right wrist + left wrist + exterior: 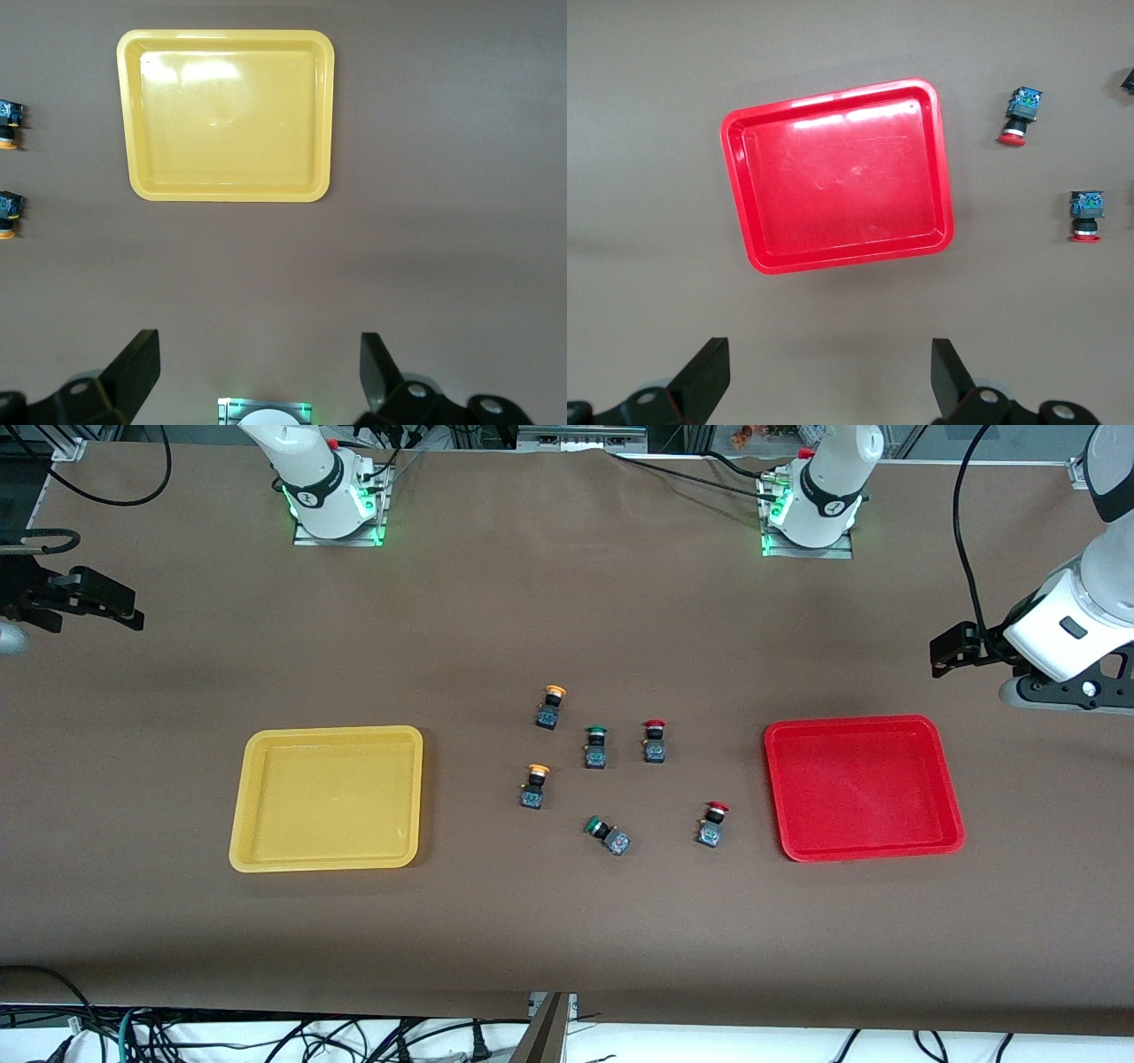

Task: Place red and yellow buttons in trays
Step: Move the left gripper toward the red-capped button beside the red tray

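Observation:
Two red-capped buttons (655,741) (711,824) and two yellow-capped buttons (550,707) (533,786) lie on their sides on the brown table between the trays. The yellow tray (266,797) lies toward the right arm's end and the red tray (864,731) toward the left arm's end; both are empty. My left gripper (943,654) is open and empty, up over the table beside the red tray (837,257). Its wrist view also shows both red buttons (1021,115) (1086,215). My right gripper (124,607) is open and empty at the right arm's end. Its wrist view shows the yellow tray (229,190) and both yellow buttons (9,124) (7,215).
Two green-capped buttons (595,747) (607,834) sit among the others; both lie on their sides. The arm bases (332,496) (811,509) stand along the table's back edge. Cables hang below the front edge.

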You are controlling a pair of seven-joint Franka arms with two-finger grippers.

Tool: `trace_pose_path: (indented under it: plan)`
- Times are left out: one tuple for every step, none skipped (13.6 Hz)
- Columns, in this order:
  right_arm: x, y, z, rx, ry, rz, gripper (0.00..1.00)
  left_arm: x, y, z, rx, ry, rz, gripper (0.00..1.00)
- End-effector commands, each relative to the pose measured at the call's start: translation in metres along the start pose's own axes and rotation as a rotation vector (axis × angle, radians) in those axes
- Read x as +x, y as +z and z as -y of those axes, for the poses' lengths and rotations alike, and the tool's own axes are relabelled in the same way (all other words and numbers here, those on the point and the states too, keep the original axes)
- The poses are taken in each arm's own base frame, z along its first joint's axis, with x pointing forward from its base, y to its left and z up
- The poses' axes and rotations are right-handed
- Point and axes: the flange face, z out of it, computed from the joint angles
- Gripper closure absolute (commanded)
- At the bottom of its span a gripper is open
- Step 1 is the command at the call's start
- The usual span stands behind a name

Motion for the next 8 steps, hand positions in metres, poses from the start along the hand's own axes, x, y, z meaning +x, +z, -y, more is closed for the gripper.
trace_pose_path:
  plan:
    - [-0.002, -0.001, -0.002, 0.019, 0.008, -0.003, 0.0, 0.004, -0.004, 0.003, -0.019, 0.003, -0.002, 0.0]
    - [-0.002, -0.001, -0.002, 0.019, 0.008, -0.003, 0.0, 0.005, -0.003, 0.003, -0.021, 0.005, 0.0, 0.0]
    - [-0.002, -0.001, -0.002, 0.019, 0.008, -0.003, 0.0, 0.005, -0.002, 0.003, -0.02, 0.005, 0.003, 0.0]
    - [-0.002, -0.001, -0.002, 0.019, 0.008, -0.003, 0.0, 0.005, -0.003, 0.003, -0.02, 0.005, 0.001, 0.0]
    - [-0.002, -0.001, -0.002, 0.019, 0.008, -0.003, 0.0, 0.005, -0.003, 0.004, -0.018, 0.005, 0.001, 0.0]
    - [-0.002, -0.001, -0.002, 0.019, 0.008, -0.003, 0.0, 0.006, -0.002, 0.003, -0.017, 0.005, 0.002, 0.0]
    - [-0.002, -0.001, -0.002, 0.019, 0.008, -0.003, 0.0, 0.008, 0.004, 0.002, -0.021, -0.002, 0.017, 0.0]
    - [-0.002, -0.001, -0.003, 0.019, 0.01, -0.003, 0.0, 0.009, 0.008, 0.002, -0.024, -0.001, 0.027, 0.0]
